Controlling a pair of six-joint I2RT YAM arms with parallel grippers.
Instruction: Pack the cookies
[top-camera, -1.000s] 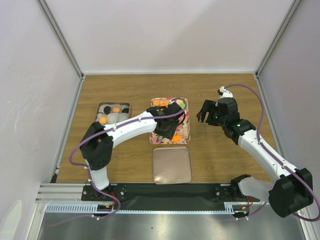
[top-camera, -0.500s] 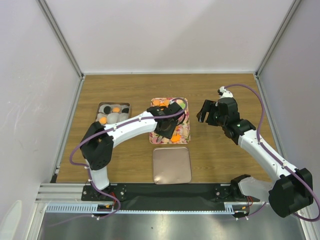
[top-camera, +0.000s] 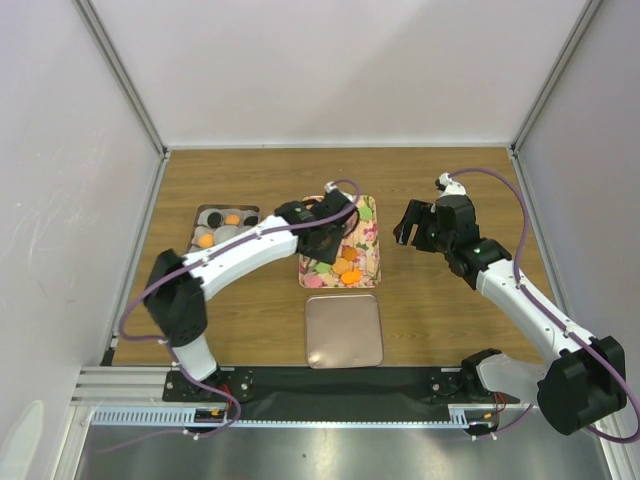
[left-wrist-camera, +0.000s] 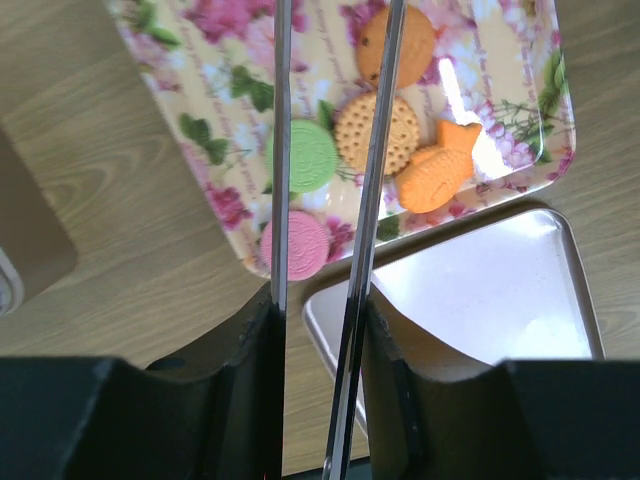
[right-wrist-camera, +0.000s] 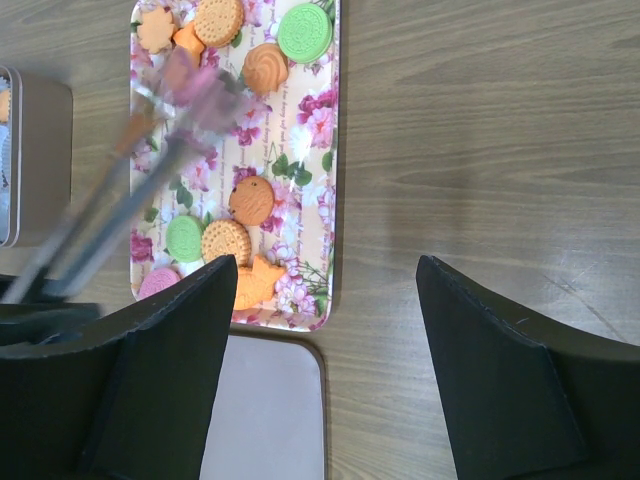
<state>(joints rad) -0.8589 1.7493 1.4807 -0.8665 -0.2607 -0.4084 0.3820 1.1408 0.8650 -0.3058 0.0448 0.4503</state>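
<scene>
- Over the left side of the floral tray (top-camera: 371, 236): left claw (top-camera: 324, 243). Its long thin blades are slightly apart, with nothing between them in the wrist view. The tips run off frame.
- Most cookies (right-wrist-camera: 250, 200) are loose on the tray. Near end: green one (left-wrist-camera: 303, 157), round orange biscuit (left-wrist-camera: 377, 132), fish-shaped one (left-wrist-camera: 437, 178), pink one (left-wrist-camera: 295, 245). More sit at the far end.
- A few orange and black ones are in the metal tin (top-camera: 198, 222), left of the tray. My read: packing has started, most is left to do.
- Blades straddle the green/round pair, but the tips already hold another pink cookie, up off the tray. Thin blades suit pinching flat discs by the edge.
- Right claw (right-wrist-camera: 325, 265) is spread wide and empty, hovering right of the tray, probably to stay out of the left arm's lane.
- Square lid (top-camera: 343, 330) lies flat on the surface (top-camera: 461, 159), just near of the tray and off the tray-to-tin path. Presumably it goes on last.
</scene>
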